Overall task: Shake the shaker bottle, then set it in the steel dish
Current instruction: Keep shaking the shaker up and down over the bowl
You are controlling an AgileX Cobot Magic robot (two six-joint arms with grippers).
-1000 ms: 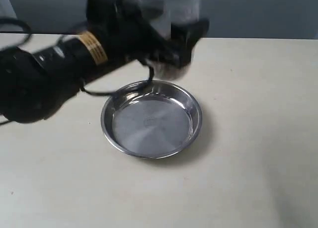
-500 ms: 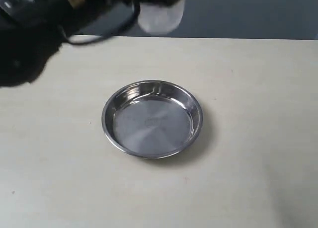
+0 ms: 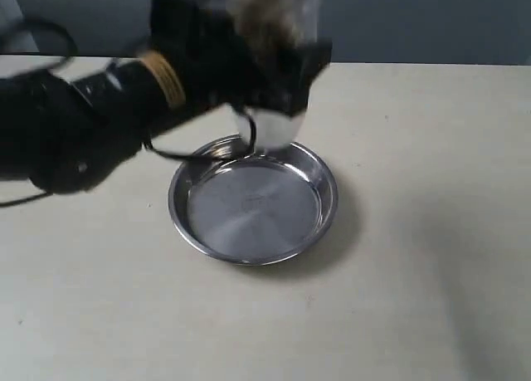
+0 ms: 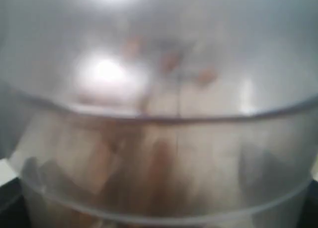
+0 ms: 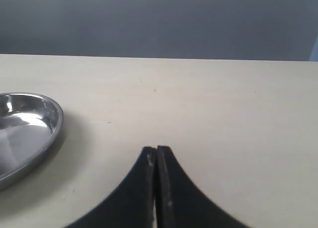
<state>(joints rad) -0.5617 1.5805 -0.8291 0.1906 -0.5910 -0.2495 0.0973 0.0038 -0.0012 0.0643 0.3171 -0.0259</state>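
The shaker bottle [image 4: 159, 138] fills the whole left wrist view, very close and out of focus. Brown granules [image 4: 156, 163] show blurred through its clear plastic wall, with a few specks higher up. Two curved ridges [image 4: 164, 117] cross the wall from side to side. A bright glare spot [image 4: 107, 71] sits on the plastic. Dark patches [image 4: 9, 200] at two corners are too blurred to name.

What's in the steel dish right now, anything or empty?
Empty. The steel dish shows a bare shiny floor; the shaker bottle is held at its far edge, not standing inside.
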